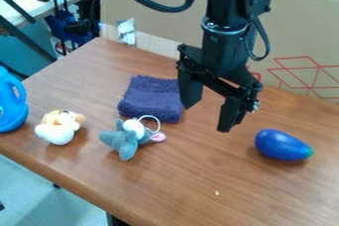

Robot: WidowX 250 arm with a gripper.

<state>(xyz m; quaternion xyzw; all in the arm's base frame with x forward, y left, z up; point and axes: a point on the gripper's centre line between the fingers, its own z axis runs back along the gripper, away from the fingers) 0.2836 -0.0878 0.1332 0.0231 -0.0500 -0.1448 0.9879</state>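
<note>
the black two-finger gripper (208, 118), spread wide and empty, hangs just beside the right edge of the squarish dark purple terry cloth (151, 98).

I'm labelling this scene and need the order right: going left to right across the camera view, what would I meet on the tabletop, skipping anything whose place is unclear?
Blue jug → white-and-tan plush toy → grey plush toy → tiny white speck → blue toy eggplant.
</note>
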